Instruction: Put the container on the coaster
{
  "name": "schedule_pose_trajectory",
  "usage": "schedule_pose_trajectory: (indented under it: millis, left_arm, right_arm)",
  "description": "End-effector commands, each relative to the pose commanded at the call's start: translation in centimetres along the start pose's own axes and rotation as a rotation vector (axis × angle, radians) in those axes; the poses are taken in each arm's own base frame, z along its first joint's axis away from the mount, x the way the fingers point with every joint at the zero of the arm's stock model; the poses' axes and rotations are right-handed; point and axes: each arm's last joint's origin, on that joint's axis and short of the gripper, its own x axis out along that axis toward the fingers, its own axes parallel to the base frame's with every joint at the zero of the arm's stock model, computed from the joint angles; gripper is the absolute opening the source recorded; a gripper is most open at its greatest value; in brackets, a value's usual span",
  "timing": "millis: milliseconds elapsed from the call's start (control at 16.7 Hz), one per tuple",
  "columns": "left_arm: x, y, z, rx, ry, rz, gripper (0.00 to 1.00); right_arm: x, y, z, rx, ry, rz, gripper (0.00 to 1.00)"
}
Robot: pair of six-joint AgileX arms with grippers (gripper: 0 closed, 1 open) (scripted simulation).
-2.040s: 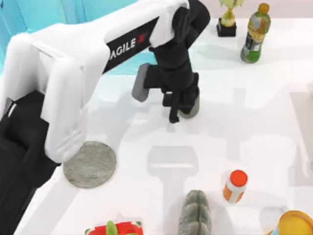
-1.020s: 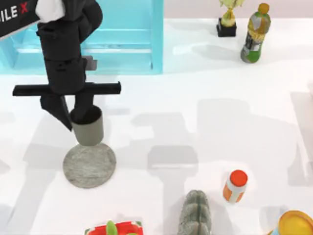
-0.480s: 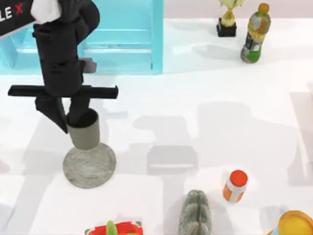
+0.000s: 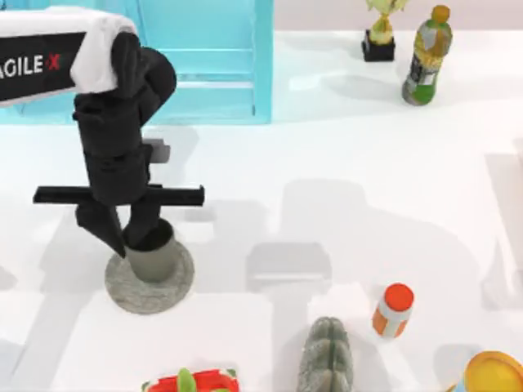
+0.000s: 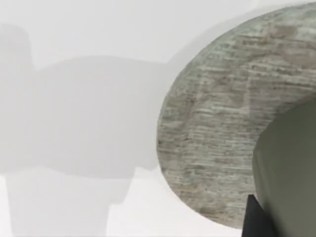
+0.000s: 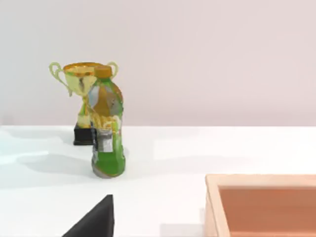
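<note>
At the left side of the table (image 4: 343, 163), the left end effector (image 4: 131, 237) hangs down over the coaster (image 4: 122, 292), clenched on the container (image 4: 155, 260): one dark finger reaches into the cup's hollow and the other lies against its outer wall on the side toward the table's left edge. The container stands upright, its long axis vertical and its open mouth facing up toward the overhead camera. Its base lies within the coaster's round outline, a little toward the far side of the disc, and it looks set on the disc, though actual contact cannot be made out. In the left wrist view the coaster (image 5: 222, 128) shows as a speckled grey curve, with the olive wall of the container (image 5: 291, 168) rising against it and a dark fingertip (image 5: 254, 222) at the cup's side.

Behind the left arm a light blue rack (image 4: 204, 57) stands at the far edge. A trophy (image 4: 381, 33) and a green-labelled bottle (image 4: 426, 57) stand at the far right; the right wrist view shows the trophy (image 6: 81, 98) and the bottle (image 6: 107, 128) too, near a wooden box (image 6: 261, 202). Toward the near edge stand an orange-capped bottle (image 4: 394, 310) and a ridged grey object (image 4: 327, 355).
</note>
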Motion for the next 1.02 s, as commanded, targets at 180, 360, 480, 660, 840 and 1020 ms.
schedule_pose_trajectory:
  millis: [180, 360, 480, 660, 840, 1020]
  left_arm:
    - [0.36, -0.04, 0.01, -0.003, 0.006, 0.001, 0.0]
    - [0.36, -0.04, 0.01, -0.003, 0.006, 0.001, 0.15]
    - [0.36, -0.04, 0.01, -0.003, 0.006, 0.001, 0.3]
    - [0.36, -0.04, 0.01, -0.003, 0.006, 0.001, 0.53]
    - [0.36, -0.04, 0.01, -0.003, 0.006, 0.001, 0.75]
    - [0.36, -0.04, 0.01, -0.003, 0.006, 0.001, 0.98]
  right_arm:
    - [0.0, 0.0, 0.0, 0.0, 0.0, 0.0, 1.0]
    - [0.0, 0.0, 0.0, 0.0, 0.0, 0.0, 1.0]
    - [0.0, 0.0, 0.0, 0.0, 0.0, 0.0, 1.0]
    - [0.0, 0.0, 0.0, 0.0, 0.0, 0.0, 1.0]
    - [0.0, 0.0, 0.0, 0.0, 0.0, 0.0, 1.0]
    - [0.0, 0.0, 0.0, 0.0, 0.0, 0.0, 1.0]
